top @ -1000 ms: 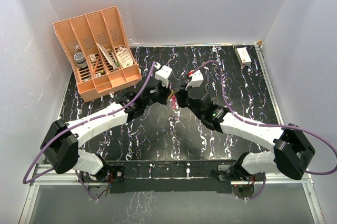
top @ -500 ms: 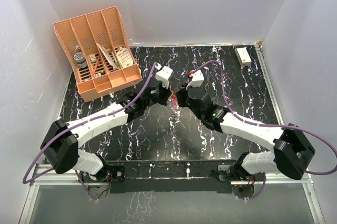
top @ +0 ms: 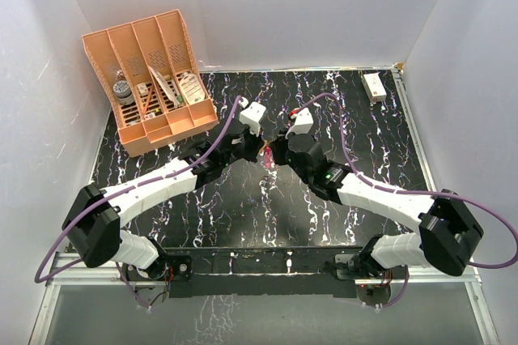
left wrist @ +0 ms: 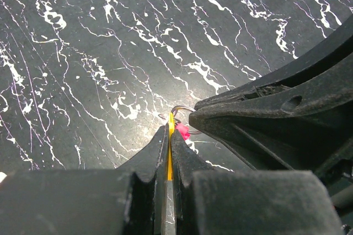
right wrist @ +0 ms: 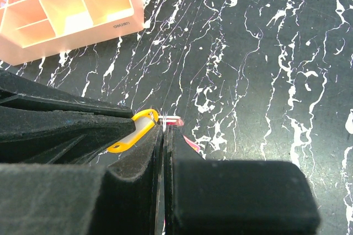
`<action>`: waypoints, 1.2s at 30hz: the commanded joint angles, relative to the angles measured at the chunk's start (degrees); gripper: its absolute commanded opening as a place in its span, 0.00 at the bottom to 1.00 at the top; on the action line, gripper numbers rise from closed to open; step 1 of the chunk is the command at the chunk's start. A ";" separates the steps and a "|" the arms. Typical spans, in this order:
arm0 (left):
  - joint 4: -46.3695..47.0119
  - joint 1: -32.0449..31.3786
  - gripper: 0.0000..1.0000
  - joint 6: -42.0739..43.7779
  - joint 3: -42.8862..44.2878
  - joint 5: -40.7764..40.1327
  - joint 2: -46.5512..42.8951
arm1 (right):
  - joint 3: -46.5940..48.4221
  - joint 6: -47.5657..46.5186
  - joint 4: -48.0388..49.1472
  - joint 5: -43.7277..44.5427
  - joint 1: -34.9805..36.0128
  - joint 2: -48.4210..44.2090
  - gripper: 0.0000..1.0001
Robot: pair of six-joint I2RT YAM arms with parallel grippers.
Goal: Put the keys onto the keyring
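Right claw point(right wrist: 164, 129) barely shifted, key point(right wrist: 132, 131), keyring point(left wrist: 183, 131) half-hidden

Black table point(top: 380, 142) veined with white marble streaks, between plain white walls point(top: 283, 5). A peach-orange file organizer point(top: 150, 78) (its dividers dotted with small perforations). White arms point(top: 154, 187) with black joints trail purple cables point(top: 343, 144). The left gripper point(left wrist: 170, 131) and right gripper point(right wrist: 164, 133) are black; the key point(right wrist: 135, 131) is yellow-gold, the keyring point(left wrist: 182, 131) pinkish-red with a silver metal ring.
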 commanded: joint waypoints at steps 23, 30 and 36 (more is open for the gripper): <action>-1.44 -0.97 0.00 0.50 1.88 -0.41 -0.67 | 2.66 0.98 3.25 3.77 0.30 -2.51 0.00; -1.12 -1.06 0.00 0.15 0.80 -0.20 -0.88 | 2.42 0.91 3.49 4.40 0.30 -3.02 0.00; -0.81 -1.17 0.00 0.06 0.30 0.20 -1.06 | 1.55 0.97 4.60 4.65 0.30 -3.23 0.00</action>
